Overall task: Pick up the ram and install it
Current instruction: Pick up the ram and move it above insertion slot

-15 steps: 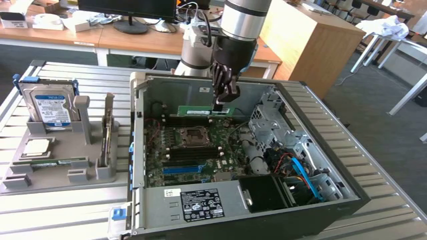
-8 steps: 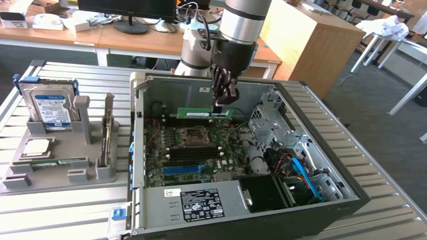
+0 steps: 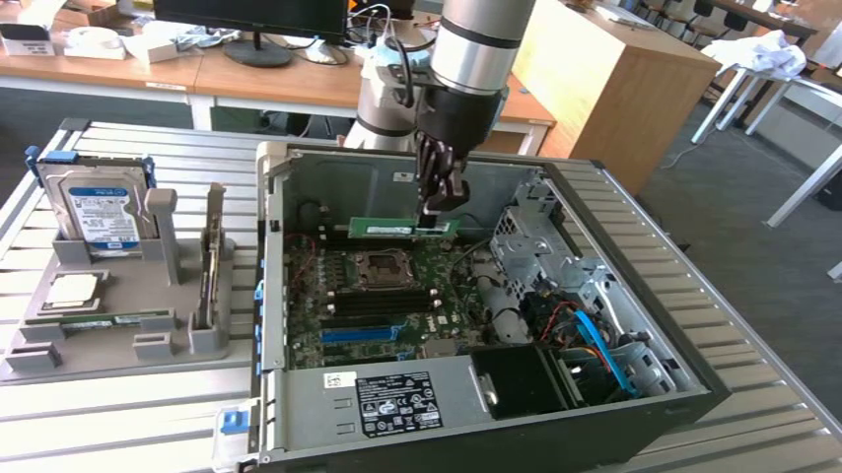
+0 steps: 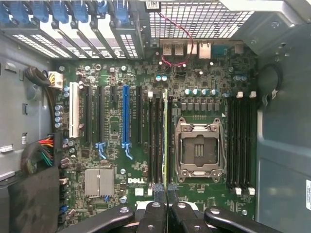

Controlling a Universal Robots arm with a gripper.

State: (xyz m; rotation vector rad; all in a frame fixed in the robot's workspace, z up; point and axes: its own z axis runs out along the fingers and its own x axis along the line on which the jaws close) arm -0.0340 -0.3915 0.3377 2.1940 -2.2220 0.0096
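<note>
Clenched on the ram stick (image 3: 388, 230), the claw (image 3: 440, 209) reaches down into an open computer case (image 3: 274, 256). In the wrist view the 2 fingers (image 4: 156, 191) of the claw (image 4: 167, 190) pinch one end of the ram stick (image 4: 166, 136). It is seen edge-on there as a thin green line, in line with the black memory slots (image 4: 155, 141) just beside the empty processor socket (image 4: 199, 148). It hangs above the slots.

Nearest in the exterior view is a grey metal box (image 3: 394, 399) with a black label. Behind it lies the green motherboard (image 3: 342, 330) with the processor socket (image 3: 382, 266), and above the board hangs the ram stick, level.

On the exterior view's left a grey stand (image 3: 165, 241) holds a hard drive (image 3: 99, 212), a square silver chip (image 3: 73, 289) and 1 more green stick (image 3: 99, 318). Farthest back are desks (image 3: 132, 74) and a monitor (image 3: 250, 15).
</note>
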